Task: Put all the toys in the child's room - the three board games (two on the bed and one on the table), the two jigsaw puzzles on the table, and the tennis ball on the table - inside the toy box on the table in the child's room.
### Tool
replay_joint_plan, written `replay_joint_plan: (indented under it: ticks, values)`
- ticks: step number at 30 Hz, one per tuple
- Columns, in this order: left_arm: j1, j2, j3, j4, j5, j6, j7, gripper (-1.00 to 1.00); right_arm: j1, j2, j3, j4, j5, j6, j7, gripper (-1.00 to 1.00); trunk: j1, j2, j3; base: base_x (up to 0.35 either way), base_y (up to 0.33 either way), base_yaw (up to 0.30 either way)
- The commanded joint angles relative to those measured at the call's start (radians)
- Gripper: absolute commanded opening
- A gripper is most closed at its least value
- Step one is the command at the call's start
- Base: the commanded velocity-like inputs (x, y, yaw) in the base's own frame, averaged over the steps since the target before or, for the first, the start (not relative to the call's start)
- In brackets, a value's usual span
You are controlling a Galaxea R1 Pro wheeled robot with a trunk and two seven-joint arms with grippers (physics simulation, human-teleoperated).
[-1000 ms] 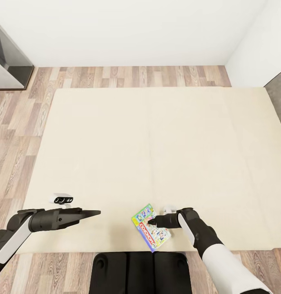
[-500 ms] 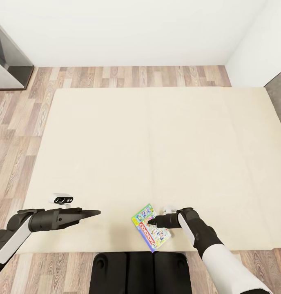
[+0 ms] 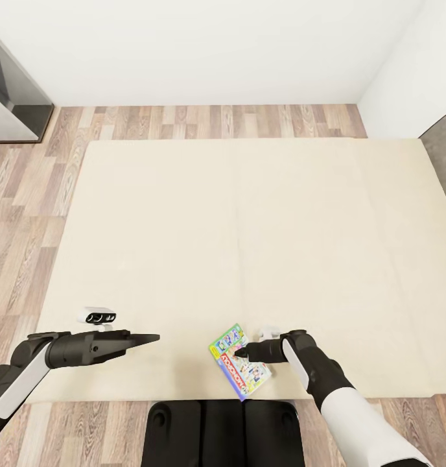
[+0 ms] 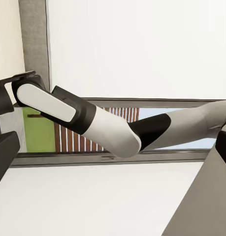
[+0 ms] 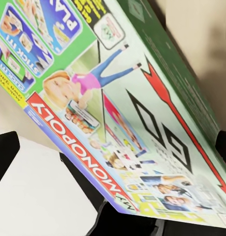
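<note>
One board game, blue-green with a red Monopoly banner, lies slanted on the cream bed close to its front edge. My right gripper is at its upper right side. In the right wrist view the board game spreads across my open right gripper, with one dark fingertip at each side of the picture. My left gripper hovers over the bed's front left part, pointing right, open and empty. Its fingers frame my right arm. The toy box and the table are out of view.
Wood-plank floor surrounds the bed on the left and far side. A dark cabinet stands at the far left by the white wall. A grey headboard edges the bed at the right. My black base touches the bed's front edge.
</note>
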Motion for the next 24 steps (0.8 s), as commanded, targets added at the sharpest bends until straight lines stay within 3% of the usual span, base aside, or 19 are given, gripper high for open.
replay_joint_plan:
  ticks: [1,24]
  values:
    - [-0.001,0.001,-0.003,0.0,0.007,0.01,0.0,1.0,0.0,-0.001,0.001,-0.001,-0.009,0.008,-0.003,1.0,0.001,-0.002,-0.001,0.0,0.0,0.0]
    - [-0.001,0.001,-0.003,0.0,0.007,0.01,0.0,1.0,0.0,-0.016,0.01,0.009,-0.006,0.063,-0.003,1.0,0.001,-0.002,-0.001,0.0,0.0,0.0]
